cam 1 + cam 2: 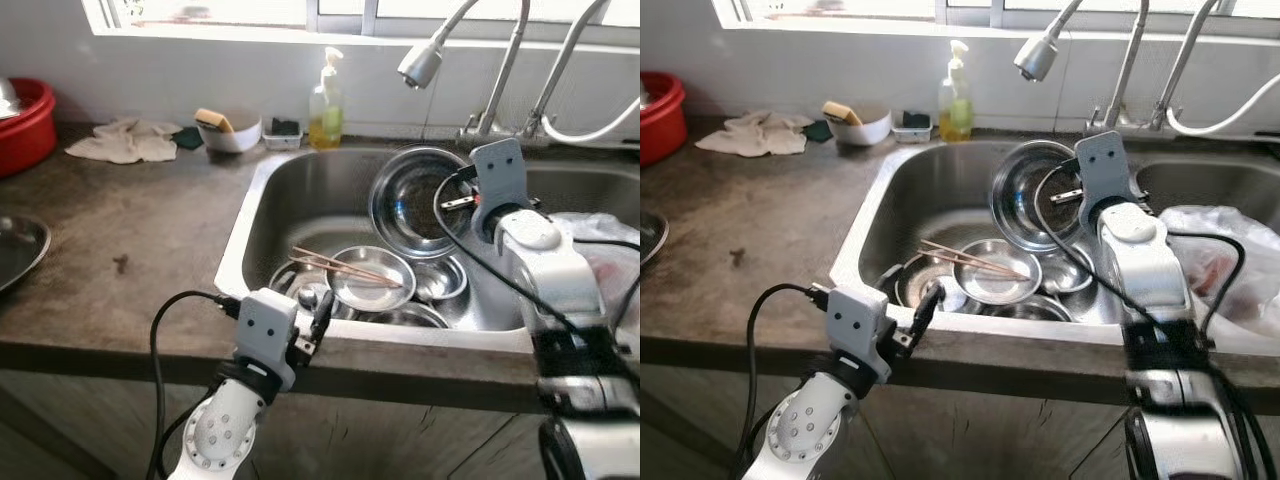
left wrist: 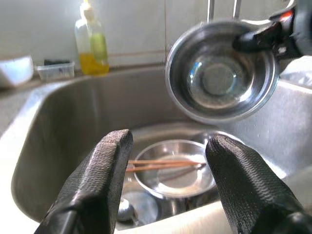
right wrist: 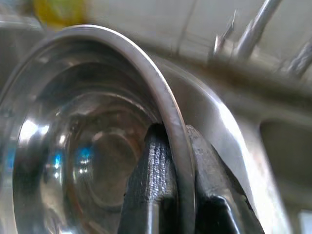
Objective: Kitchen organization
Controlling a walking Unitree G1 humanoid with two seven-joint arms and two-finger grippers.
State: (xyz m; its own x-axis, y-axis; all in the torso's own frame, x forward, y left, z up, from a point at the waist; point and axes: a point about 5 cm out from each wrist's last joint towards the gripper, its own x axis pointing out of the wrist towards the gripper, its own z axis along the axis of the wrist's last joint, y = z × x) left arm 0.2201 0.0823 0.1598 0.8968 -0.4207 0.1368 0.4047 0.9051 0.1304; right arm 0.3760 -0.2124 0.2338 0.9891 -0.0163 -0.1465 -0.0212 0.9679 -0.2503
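The right tool (image 1: 452, 203) pinches the rim of a round stainless-steel bowl (image 1: 417, 203) above the steel sink (image 1: 262, 190) — tipped on edge; the left tool (image 1: 318, 322), fingers apart, waits at the sink's front rim, farther off.

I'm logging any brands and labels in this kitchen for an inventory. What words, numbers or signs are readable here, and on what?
None can be read.
Soap bottle by the window: yellow liquid, no label legible.
Steel bowl, pinched at its rim by the right gripper: no stamp visible.
Small tray beside the bottle: too small to tell.
Left gripper, open over the sink's front edge: unmarked.
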